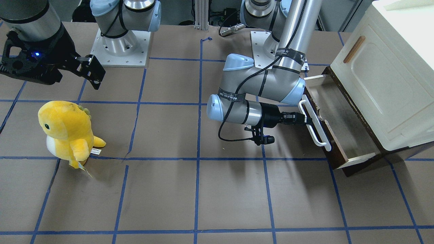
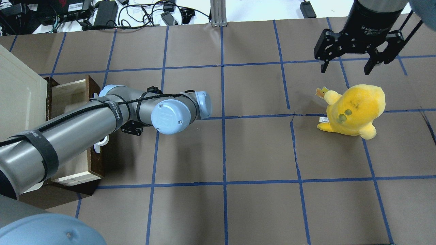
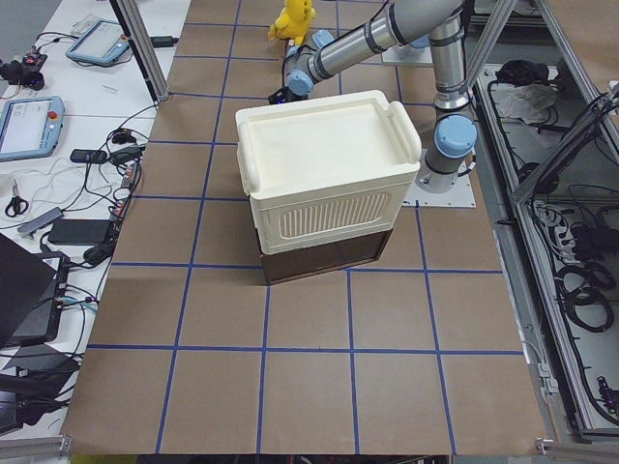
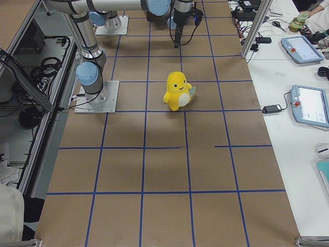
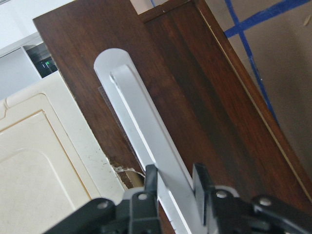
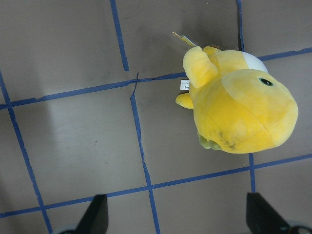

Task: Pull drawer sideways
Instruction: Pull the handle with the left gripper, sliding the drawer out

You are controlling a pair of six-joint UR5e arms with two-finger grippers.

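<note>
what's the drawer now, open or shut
Open: the drawer stands out from the cabinet, pale inside showing, left gripper shut on its handle.

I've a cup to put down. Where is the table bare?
Bare: the middle squares between the yellow plush toy and the left arm, and the row along the operators' edge. Crowded: by the drawer, where the left gripper clamps its handle, and around the toy near the right gripper.

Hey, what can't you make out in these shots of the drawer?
- Overhead: the left gripper is hidden beneath the left arm.
- Exterior left: the front of the drawer and its white handle sit behind the cream cabinet.
- Front-facing: the drawer's rear is under the cabinet.
- Left wrist: the handle's lower end is cut off by the bottom edge.
- Exterior right: the drawer lies outside the frame.
</note>
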